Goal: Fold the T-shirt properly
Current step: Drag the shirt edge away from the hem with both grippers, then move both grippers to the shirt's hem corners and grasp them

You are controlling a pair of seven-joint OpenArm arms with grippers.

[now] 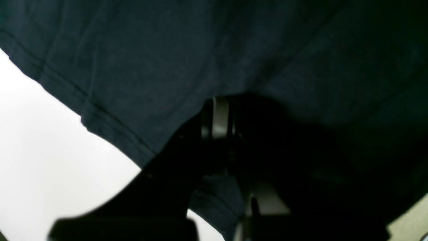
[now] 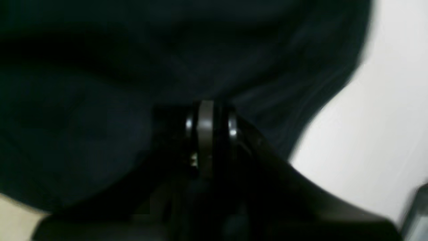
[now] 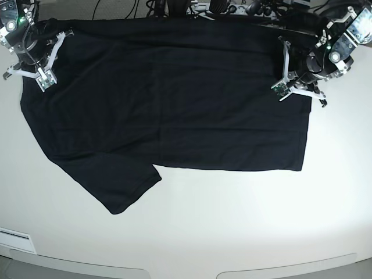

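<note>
T-shirt: spread flat across the far half of the surface, one sleeve pointing toward the near left corner
left end effector: clamped tight on the shirt's right edge, likely to lift it for a fold
right end effector: at the far left corner; grip unclear

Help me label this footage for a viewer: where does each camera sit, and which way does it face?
Left wrist: sits on the left arm, looks along the left gripper at the T-shirt hem over the white table.
Right wrist: on the right arm, looks past the right gripper into dark cloth.
Base: high in front, looks down on the spread shirt, both arms at its far corners.
All three share the shirt and table.
</note>
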